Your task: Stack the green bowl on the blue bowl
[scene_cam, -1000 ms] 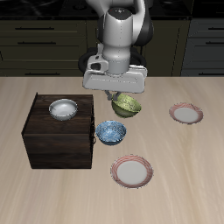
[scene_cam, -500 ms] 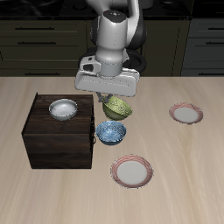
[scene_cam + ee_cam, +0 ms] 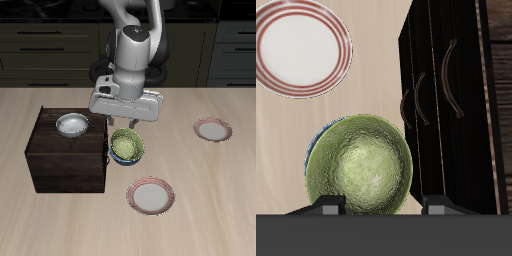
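Wrist view: directly below the claw (image 3: 381, 207), fingers apart, the green bowl (image 3: 359, 168) sits nested in the blue bowl (image 3: 328, 128).

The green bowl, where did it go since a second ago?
The hand carried the green bowl toward the table's front edge and down; it now sits in the blue bowl, hiding all but a sliver of blue rim. Whether the hand has let go is unclear. The blue bowl, wooden cabinet, white bowl and both plates stayed put.
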Motion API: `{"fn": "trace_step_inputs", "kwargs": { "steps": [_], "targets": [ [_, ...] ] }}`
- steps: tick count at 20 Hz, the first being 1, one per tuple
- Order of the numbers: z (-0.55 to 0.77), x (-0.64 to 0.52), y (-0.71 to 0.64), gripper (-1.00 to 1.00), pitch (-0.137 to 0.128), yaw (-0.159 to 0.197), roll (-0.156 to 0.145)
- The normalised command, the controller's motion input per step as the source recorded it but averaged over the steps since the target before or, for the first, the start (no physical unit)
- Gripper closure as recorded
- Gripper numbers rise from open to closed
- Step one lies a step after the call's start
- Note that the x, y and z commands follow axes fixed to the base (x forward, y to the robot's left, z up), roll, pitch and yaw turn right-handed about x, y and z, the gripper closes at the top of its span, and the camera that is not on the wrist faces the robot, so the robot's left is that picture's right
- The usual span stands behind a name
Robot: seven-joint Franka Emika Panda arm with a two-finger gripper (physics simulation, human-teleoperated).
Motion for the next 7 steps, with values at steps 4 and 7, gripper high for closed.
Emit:
{"fn": "trace_step_inputs", "kwargs": {
  "steps": [4, 7],
  "targets": [
    [-0.12, 0.00, 0.20, -1.00, 0.016, 0.005, 0.029],
    [0.15, -0.13, 0.14, -1.00, -0.004, -0.019, 0.017]
  ]
}}
